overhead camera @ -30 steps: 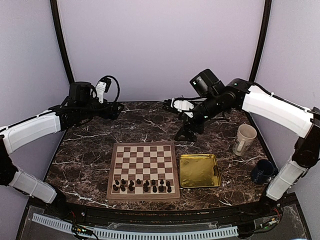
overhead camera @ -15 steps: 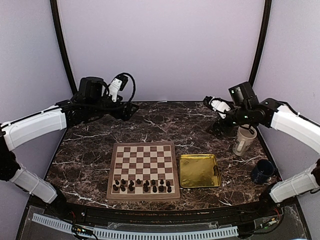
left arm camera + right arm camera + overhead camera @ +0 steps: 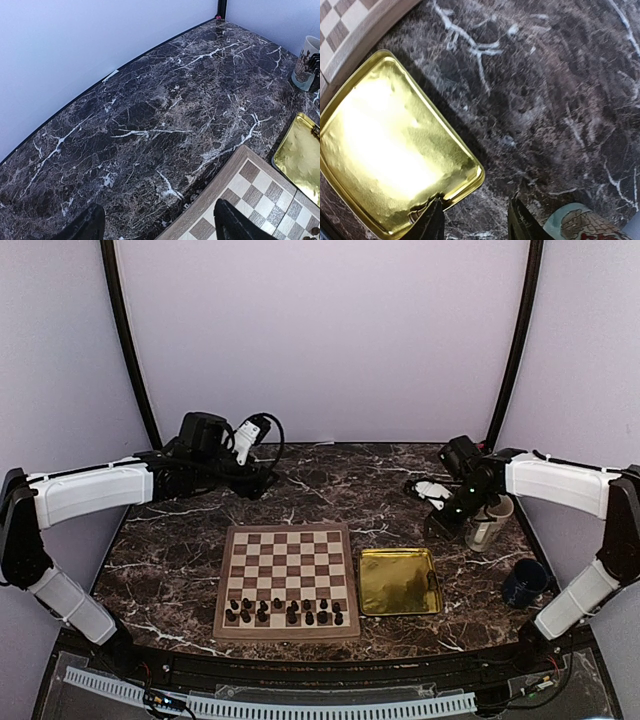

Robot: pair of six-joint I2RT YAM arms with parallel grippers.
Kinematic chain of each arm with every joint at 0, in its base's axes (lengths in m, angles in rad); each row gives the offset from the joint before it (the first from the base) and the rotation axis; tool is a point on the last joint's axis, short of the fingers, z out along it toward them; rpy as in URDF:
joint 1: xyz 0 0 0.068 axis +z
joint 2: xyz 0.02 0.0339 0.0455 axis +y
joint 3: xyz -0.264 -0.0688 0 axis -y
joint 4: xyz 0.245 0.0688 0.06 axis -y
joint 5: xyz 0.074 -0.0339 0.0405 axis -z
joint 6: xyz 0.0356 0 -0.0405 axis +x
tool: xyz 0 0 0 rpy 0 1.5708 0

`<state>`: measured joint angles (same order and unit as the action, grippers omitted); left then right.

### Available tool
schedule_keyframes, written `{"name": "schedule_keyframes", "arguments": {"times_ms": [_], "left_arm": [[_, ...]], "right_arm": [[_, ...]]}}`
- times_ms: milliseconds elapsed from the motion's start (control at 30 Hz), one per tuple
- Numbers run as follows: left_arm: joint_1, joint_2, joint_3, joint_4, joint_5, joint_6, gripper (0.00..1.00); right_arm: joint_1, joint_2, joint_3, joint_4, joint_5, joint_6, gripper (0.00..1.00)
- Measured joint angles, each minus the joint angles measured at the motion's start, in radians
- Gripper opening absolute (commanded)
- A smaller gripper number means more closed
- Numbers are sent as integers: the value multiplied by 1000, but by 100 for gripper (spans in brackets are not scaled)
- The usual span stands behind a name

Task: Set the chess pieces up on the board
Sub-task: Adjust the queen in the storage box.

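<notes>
The board lies at the table's near middle, and the chess pieces stand in two rows on its near edge. My left gripper hovers over the bare marble behind the board's far left corner. In the left wrist view it is open with nothing between its fingers, and a board corner shows beside the right one. My right gripper hangs low between the gold tray and the cream mug. Seen from the right wrist, it is open and empty over marble at the tray's corner.
A shiny gold tray sits right of the board, and its rim shows in the right wrist view. A cream mug stands just right of my right gripper. A dark blue mug is nearer the front right edge.
My right arm has swung from the back middle to the right and come down beside the cream mug. My left arm has reached rightward along the back. Both jaws have narrowed somewhat.
</notes>
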<state>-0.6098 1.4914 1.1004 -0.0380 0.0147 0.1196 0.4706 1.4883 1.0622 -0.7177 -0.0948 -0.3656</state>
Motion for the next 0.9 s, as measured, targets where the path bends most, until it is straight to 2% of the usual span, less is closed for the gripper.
{"name": "schedule_keyframes", "arguments": {"times_ms": [267,467,700,900], "left_arm": [[0,10,10,-27,57,8,73],[0,31,32,-57,86,8,71],[0,47,45,-84,104,8,71],[0,49,45,-93,109,7,70]], "right_arm": [[13,18,-53,-107,-8,-34,31],[66,19,-103,-165,-18,-67,24],[103,56,-114,-180,-18,-85,13],[117,101,-118,-176,-14,-85,10]]}}
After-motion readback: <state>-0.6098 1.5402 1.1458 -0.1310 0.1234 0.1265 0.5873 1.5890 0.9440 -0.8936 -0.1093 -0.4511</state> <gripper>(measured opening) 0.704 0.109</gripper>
